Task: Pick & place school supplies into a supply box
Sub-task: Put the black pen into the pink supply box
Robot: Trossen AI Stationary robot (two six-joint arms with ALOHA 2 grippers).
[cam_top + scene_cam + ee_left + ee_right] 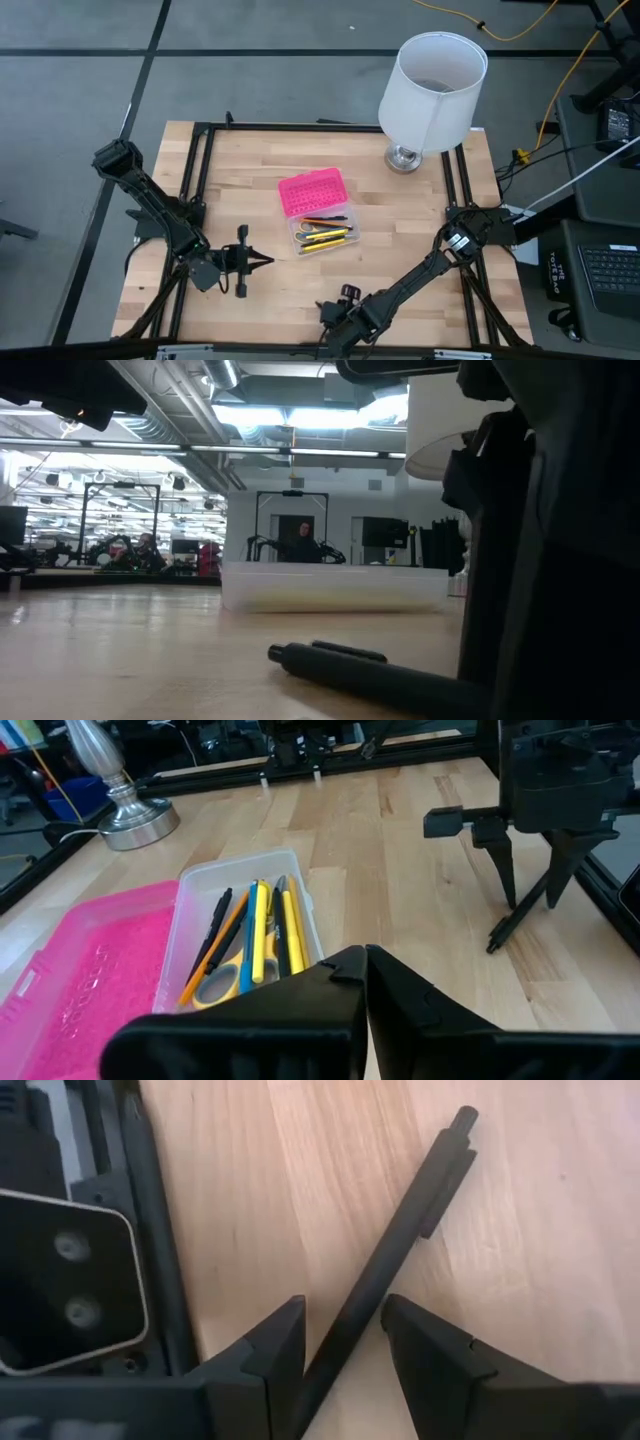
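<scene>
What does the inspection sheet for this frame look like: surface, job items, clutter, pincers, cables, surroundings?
Surface: wooden table inside a black frame.
Job's things: supply box open, clear base holding pens, pencils and yellow-handled scissors; pink lid folded back beside it. One black pen lies loose on the wood near the front edge.
Clutter: white lamp at the far right corner.
Grippers: left pincer shut, empty, left of the box; right pincer open, straddling the black pen.
Cables: yellow cable on the floor, right of the table.
Surroundings: grey floor; workshop room with a person far behind.
</scene>
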